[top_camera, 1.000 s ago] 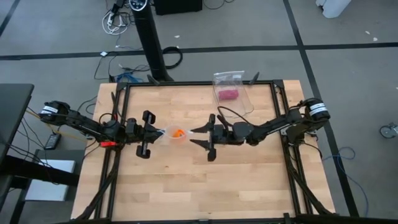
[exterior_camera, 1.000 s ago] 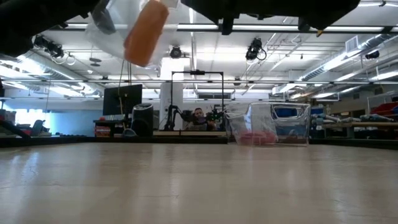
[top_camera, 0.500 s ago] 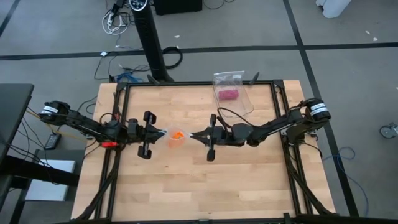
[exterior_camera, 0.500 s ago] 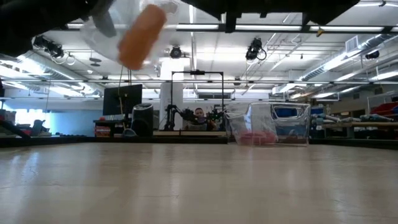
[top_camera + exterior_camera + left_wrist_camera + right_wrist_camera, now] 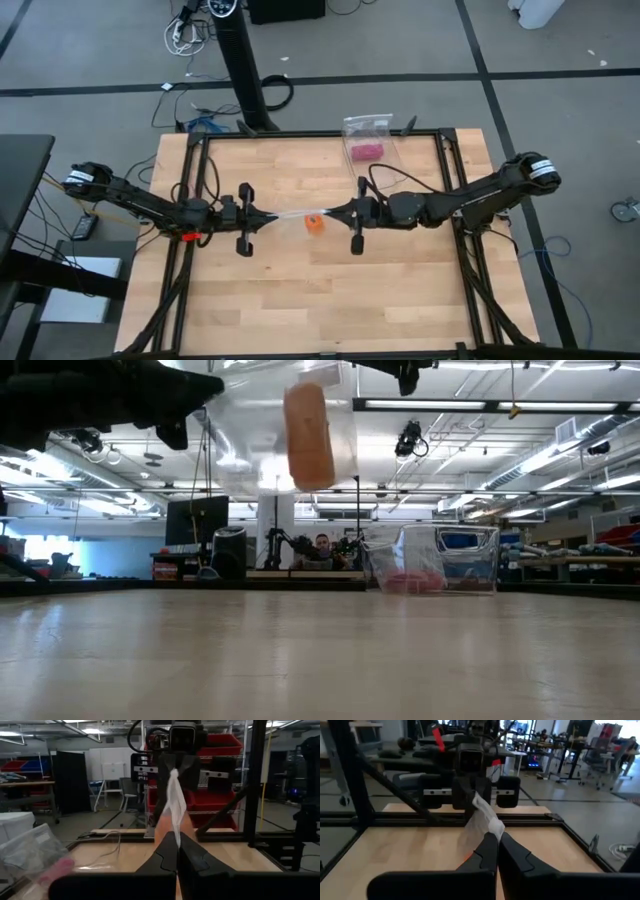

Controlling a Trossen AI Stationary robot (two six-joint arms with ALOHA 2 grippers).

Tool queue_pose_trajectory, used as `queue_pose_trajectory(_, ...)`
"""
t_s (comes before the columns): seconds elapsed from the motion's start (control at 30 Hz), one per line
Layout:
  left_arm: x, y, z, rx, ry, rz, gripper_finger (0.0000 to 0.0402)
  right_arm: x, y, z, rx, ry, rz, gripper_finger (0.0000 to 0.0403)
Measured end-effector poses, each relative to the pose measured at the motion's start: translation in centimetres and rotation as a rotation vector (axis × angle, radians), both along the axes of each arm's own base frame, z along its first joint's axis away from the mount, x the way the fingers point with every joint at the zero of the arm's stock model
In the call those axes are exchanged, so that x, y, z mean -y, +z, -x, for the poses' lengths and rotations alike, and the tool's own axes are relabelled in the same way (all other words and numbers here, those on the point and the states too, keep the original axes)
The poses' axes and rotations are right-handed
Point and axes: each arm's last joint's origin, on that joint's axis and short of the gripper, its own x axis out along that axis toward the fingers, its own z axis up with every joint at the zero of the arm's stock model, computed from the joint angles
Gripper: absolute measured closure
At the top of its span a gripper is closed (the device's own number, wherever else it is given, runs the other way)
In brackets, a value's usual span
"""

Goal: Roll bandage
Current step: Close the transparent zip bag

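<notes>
Overhead, both end effectors [image 5: 270,214] [image 5: 335,212] clenched on clear bag [image 5: 295,213], bandage [image 5: 314,223] partly hidden.

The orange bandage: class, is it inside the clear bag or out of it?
Inside. The bandage shows through the clear bag, which hangs stretched above the table between the left gripper and right gripper.
</notes>
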Motion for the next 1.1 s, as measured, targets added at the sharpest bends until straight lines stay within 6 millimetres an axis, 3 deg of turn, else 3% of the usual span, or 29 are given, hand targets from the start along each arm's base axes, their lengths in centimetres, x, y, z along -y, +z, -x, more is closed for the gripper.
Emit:
queue_pose_trajectory(0.17,0.0,0.4,-0.2,0.003,0.003,0.000,0.0399,0.0,-0.1,0.1,-0.014,-0.008,-0.038,0.0370)
queue_pose_trajectory(0.43,0.2,1.2,-0.5,0.034,-0.027,-0.001,0.0399,-0.8,0.7,2.6,-0.102,-0.032,-0.047,0.0254)
queue_pose_trajectory(0.53,0.3,1.5,-0.6,0.045,-0.048,-0.005,0.0399,-1.3,-0.9,3.2,-0.112,-0.020,-0.079,0.0217)
queue_pose_trajectory(0.67,0.4,1.9,-0.7,0.065,-0.079,-0.007,0.0399,-1.4,-4.4,3.2,0.002,-0.017,-0.159,0.0185)
queue_pose_trajectory(0.77,0.4,2.2,-0.8,0.074,-0.084,-0.008,0.0399,-1.1,-7.1,3.1,0.120,-0.020,-0.206,0.0174)
queue_pose_trajectory(0.87,0.5,2.5,-0.9,0.080,-0.089,-0.024,0.0399,-1.0,-8.4,2.7,0.226,-0.012,-0.216,0.0174)
queue_pose_trajectory(1.1,0.6,2.9,-1.1,0.080,-0.097,-0.032,0.0399,-0.8,-8.5,0.2,0.288,-0.015,-0.163,0.0221)
